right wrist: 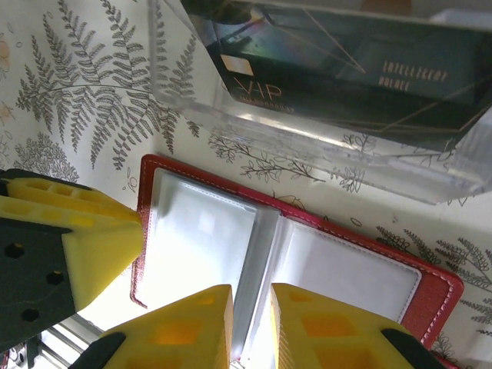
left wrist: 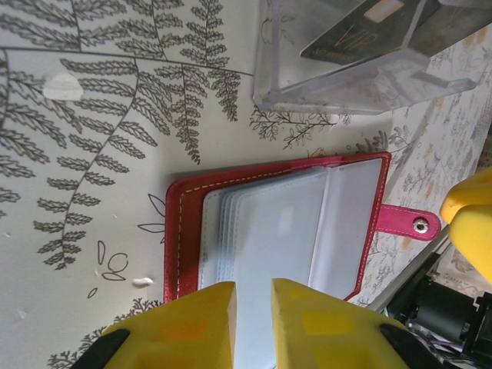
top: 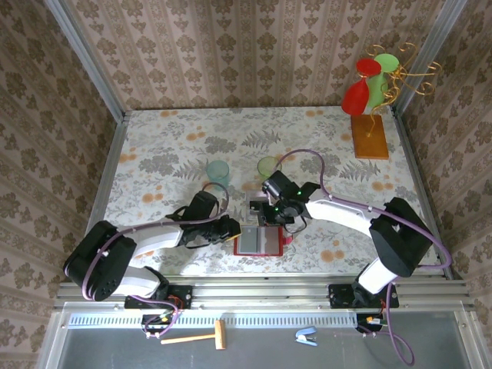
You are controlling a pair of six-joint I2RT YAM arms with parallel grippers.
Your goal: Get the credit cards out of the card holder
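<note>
Between the two grippers, on the fern-printed tablecloth (top: 169, 154), the flat dark-red card holder (top: 260, 241) lies spread open like a book, its pale transparent pockets (left wrist: 269, 231) facing up. The left gripper (left wrist: 254, 296) hangs over the holder's near edge, its yellow fingers close together with only a slim slit between them. I cannot tell whether they pinch a pocket sheet. The right gripper (right wrist: 251, 304) hangs over the fold from the opposite side, fingers equally close, grip likewise unclear. A pink snap tab (left wrist: 411, 223) juts out beside the right gripper's finger. Beyond both grippers' fingertips, just past the holder, stands a clear plastic box (right wrist: 323, 131) holding a dark card (right wrist: 307, 54) printed "VIP". Its other lettering includes the word "INTELLIGENT".
</note>
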